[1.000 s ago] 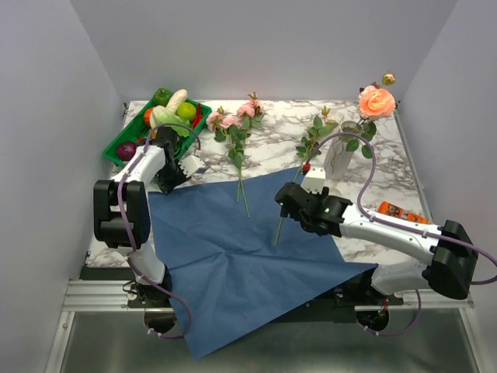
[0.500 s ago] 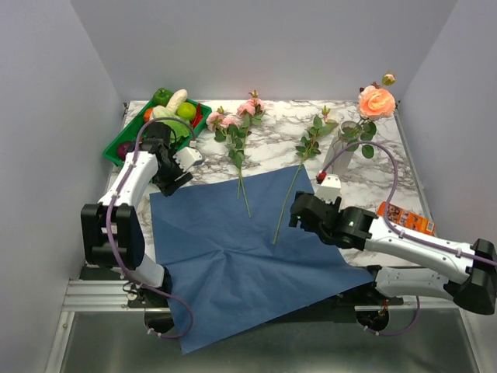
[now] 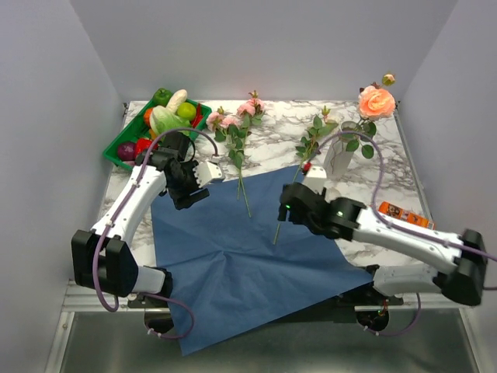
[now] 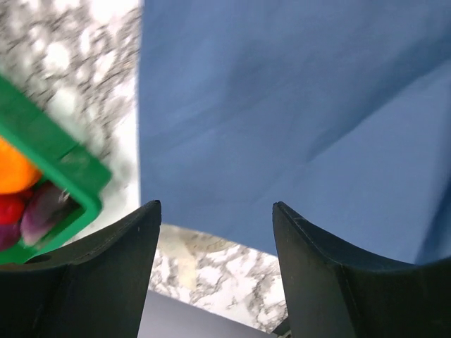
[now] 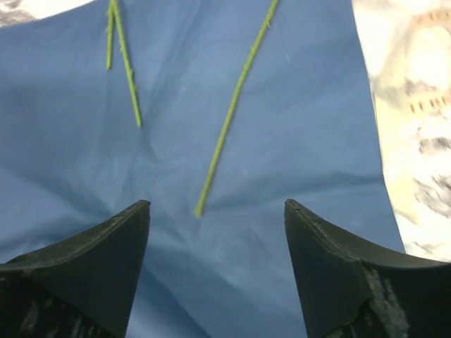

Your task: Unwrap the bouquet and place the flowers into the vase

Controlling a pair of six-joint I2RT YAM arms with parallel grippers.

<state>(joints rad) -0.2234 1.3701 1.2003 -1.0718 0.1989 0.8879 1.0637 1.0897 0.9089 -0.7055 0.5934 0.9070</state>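
Matt creased paper sheet [image 3: 233, 241] covers a marble-look table [image 3: 279, 124] (tray [image 4: 53, 151]: glossy plastic).

- blue paper [image 3: 233, 264]: the wrap is fully opened out, lying flat and a bit creased on the desk [image 3: 272, 151], with its near corner hanging off the front
- pink roses [image 3: 237, 120]: a small bunch lying flat at the back, stem ends on the paper
- leafy stem [image 3: 313, 134]: lying just to their right, its long bare end on the paper too
- vase [image 3: 338, 159]: pale, upright at back right, off the paper, with one big peach rose [image 3: 377, 102] standing in it

Three loose stems [image 3: 242, 190] (fourth in vase [image 3: 339, 159]), one sheet [image 3: 233, 249], one tray [image 3: 116, 144]
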